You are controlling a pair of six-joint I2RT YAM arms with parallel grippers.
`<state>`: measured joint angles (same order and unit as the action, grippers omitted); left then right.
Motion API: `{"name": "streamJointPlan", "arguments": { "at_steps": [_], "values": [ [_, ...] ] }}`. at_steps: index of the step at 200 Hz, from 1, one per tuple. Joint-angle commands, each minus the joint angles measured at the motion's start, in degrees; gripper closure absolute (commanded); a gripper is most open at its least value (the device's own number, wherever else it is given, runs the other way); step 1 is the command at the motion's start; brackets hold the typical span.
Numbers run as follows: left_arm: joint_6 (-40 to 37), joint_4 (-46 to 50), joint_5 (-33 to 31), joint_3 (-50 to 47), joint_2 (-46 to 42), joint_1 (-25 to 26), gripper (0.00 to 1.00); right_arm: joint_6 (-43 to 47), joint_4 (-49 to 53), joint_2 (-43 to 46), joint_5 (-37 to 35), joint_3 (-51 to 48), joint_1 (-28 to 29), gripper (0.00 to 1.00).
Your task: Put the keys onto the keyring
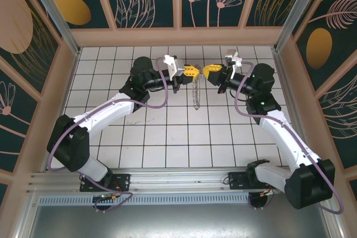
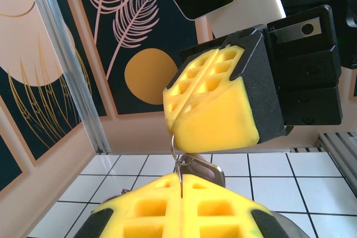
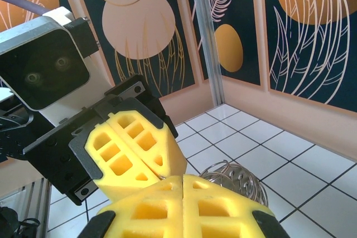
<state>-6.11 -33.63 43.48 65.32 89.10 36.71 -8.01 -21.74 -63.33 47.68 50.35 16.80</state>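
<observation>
Jaws are pressed together on both arms. Nearest, the left gripper (image 2: pixel 181 202) pinches a thin wire ring, the key (image 2: pixel 202 168) hanging beyond its fingertips. Just beyond, the right gripper (image 2: pixel 174 122) clamps the keyring (image 2: pixel 173 147) against it, seemingly steadying the loop for threading, its chain (image 1: pixel 196 97) dangling below.

Built alike: white shells over the long links, black housings at the joints, black base blocks (image 1: pixel 106 182) at 7 and 5 o'clock of the top view. Trailing a lilac-purple cable (image 1: pixel 49 157) in loose loops along each arm. Ending in the left gripper (image 1: pixel 191 72) and the right gripper (image 1: pixel 211 72), both with yellow fingers (image 2: pixel 215 118) moulded in square honeycomb pockets and seated in black carriers. Topped by a white camera box (image 3: pixel 42 68) with two dark lenses, at 9 o'clock in the right wrist view. Fastened with a silver screw (image 2: pixel 307 28), at 2 o'clock in the left wrist view.
</observation>
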Motion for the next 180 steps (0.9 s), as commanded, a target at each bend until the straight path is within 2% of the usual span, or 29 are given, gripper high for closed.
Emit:
{"name": "streamJointPlan", "arguments": {
  "at_steps": [1, 85, 140, 180],
  "values": [
    [1.0, -4.38, 3.49, 1.06, -1.36, 0.63, 1.0, -0.51, -2.35, -0.7, -1.57, -0.82, -1.12, 1.0],
    [5.02, -10.28, 2.76, -0.02, -1.15, 0.69, 1.0, -3.39, -4.31, -0.54, -0.21, -5.28, -1.22, 1.0],
    [9.86, -15.15, 2.91, -0.28, 0.59, 0.69, 1.0, -9.84, -12.21, -2.24, 3.2, -7.76, -0.74, 1.0],
    [13.89, -19.48, 1.79, -1.23, 1.38, 0.78, 1.0, -11.52, -13.96, -2.85, 3.3, -7.98, 0.88, 1.0]
  ]
}}
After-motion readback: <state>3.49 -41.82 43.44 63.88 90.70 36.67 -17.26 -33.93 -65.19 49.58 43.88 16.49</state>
